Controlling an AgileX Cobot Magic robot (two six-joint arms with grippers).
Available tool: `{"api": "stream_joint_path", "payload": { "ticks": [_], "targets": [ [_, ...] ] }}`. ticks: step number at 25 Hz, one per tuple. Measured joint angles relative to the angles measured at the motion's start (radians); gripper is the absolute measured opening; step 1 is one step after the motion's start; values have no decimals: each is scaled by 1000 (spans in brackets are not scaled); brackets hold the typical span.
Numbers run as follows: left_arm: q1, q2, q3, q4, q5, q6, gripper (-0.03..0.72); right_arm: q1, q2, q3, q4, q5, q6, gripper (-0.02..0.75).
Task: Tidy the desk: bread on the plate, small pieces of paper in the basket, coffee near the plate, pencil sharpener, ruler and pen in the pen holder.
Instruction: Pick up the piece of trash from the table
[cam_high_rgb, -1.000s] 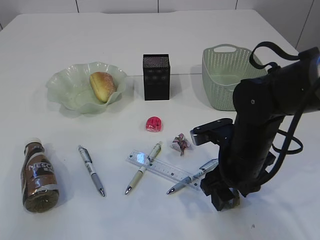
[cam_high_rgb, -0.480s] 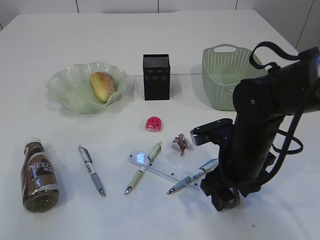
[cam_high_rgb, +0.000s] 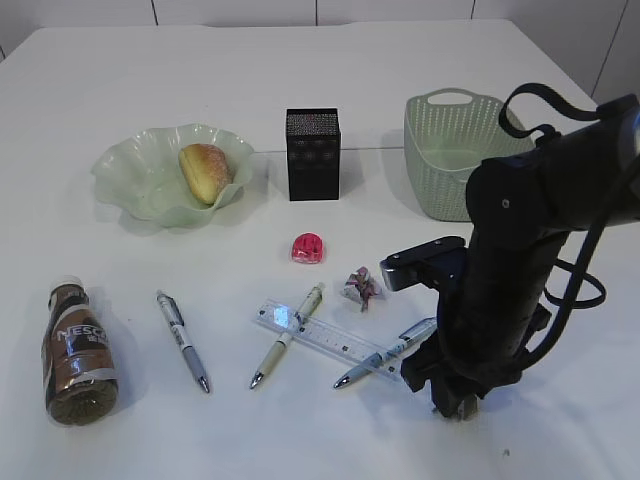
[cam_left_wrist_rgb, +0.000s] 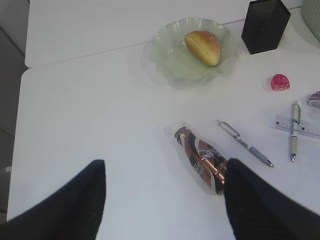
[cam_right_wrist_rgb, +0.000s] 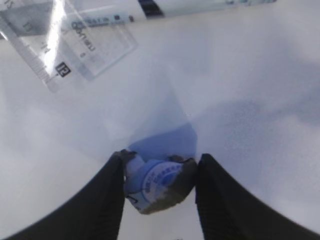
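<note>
On the matte white tabletop (cam_high_rgb: 420, 80), the black right gripper (cam_right_wrist_rgb: 159, 187) is closing on a small crumpled scrap of blue-and-white printed paper (cam_right_wrist_rgb: 156, 182) just beside the clear plastic ruler (cam_right_wrist_rgb: 65, 42), while the left gripper (cam_left_wrist_rgb: 165, 195) hangs with its 2 dark fingers (cam_left_wrist_rgb: 75, 205) spread wide and holding nothing above the brown ribbed coffee bottle (cam_left_wrist_rgb: 200, 157) lying on its side. A glossy golden bread roll (cam_high_rgb: 205, 172) sits in the wavy-edged translucent green plate (cam_high_rgb: 125, 175), the perforated black square pen holder (cam_high_rgb: 313, 154) and pale green woven plastic basket (cam_high_rgb: 440, 170) stand behind, and 3 click pens (cam_high_rgb: 183, 340), a pink pencil sharpener (cam_high_rgb: 307, 248) and another purplish paper wad (cam_high_rgb: 362, 286) lie scattered in front.
</note>
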Motion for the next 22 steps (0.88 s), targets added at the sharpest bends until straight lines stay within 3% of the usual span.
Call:
{"api": "stream_joint_path", "payload": {
  "ticks": [3, 5, 14, 22],
  "targets": [
    [0, 0, 0, 0, 0, 0, 519, 0, 0, 0, 0, 0, 0, 308],
    [0, 0, 0, 0, 0, 0, 519, 0, 0, 0, 0, 0, 0, 279],
    [0, 0, 0, 0, 0, 0, 519, 0, 0, 0, 0, 0, 0, 264],
    [0, 0, 0, 0, 0, 0, 509, 0, 2, -76, 0, 177, 0, 260]
  ]
}}
